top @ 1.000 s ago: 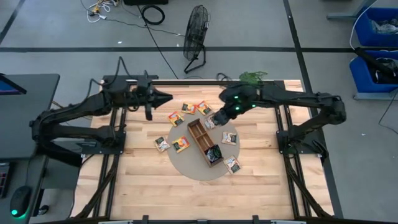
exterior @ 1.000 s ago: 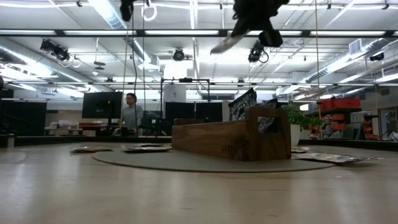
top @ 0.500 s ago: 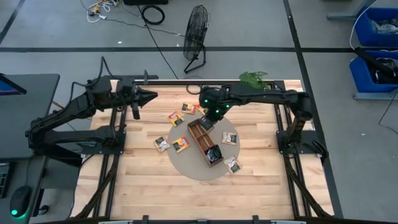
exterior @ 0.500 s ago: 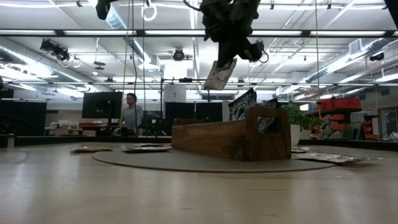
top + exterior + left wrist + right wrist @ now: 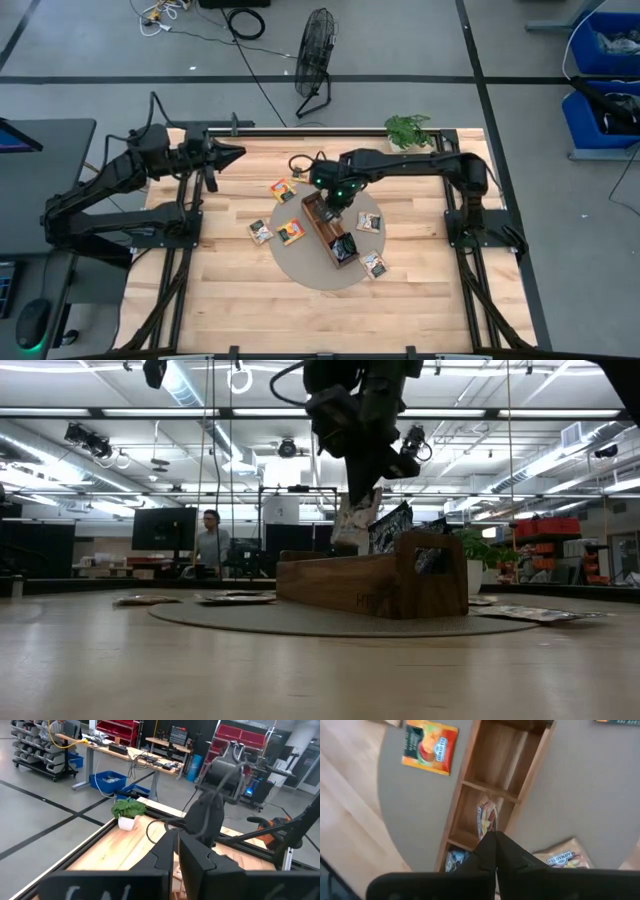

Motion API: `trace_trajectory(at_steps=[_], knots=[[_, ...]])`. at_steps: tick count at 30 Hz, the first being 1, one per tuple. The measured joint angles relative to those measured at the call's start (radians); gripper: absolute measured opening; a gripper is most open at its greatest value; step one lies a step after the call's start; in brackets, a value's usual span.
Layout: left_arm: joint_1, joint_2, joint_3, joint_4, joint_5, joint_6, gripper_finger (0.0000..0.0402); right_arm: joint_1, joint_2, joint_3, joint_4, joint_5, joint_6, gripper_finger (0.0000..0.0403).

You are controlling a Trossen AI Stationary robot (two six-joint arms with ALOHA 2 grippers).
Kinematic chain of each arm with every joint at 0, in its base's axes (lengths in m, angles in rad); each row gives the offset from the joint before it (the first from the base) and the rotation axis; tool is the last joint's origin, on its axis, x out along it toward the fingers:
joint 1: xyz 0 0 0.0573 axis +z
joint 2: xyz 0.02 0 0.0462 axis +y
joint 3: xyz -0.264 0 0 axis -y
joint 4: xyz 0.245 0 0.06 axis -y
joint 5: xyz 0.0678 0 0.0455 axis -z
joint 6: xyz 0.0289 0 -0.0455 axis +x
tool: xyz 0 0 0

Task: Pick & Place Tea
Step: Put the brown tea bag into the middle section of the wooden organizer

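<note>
Gripping a tea sachet [image 5: 355, 520] edge-on, the right gripper [image 5: 492, 842] has its fingers pinched shut on it, right over the wooden tray [image 5: 330, 228]. In the low view we see the sachet hanging upright, pale with darker print, its lower edge about level with the tray's top rim. In the right wrist view it shows as a thin pale and orange strip [image 5: 486, 817] inside the middle compartment's outline, fingertips just behind it.

Rest of the tea: dark sachets stand in the tray's near-end compartment; an orange one [image 5: 430, 752] lies flat on the round mat [image 5: 300, 262] beside the tray. More lie around the tray on mat and table [image 5: 230, 290], e.g. [image 5: 283, 189], [image 5: 291, 232], [image 5: 261, 232], [image 5: 369, 221], [image 5: 373, 264].

Left gripper [image 5: 176, 851] hangs over the table's far left part, well apart from the tray; its fingers look closed, nothing between them.

Versus 0.5 s ago: we see the right gripper has come down from above the tray's far end to the tray, and the sachet has gone from tilted to upright. The left arm has pulled back slightly toward its corner.
</note>
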Motion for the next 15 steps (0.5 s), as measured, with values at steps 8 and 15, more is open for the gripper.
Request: trace_trajectory(at_steps=[8,15], knots=[[0.0,0.0,0.0,-0.001,0.0,0.0,0.0028,0.004,0.032,0.0,-0.004,0.013,0.037,0.0],[0.0,0.001,0.0,-0.001,0.0,0.011,0.0028,0.009,0.031,0.0,-0.014,0.014,0.059,0.0]])
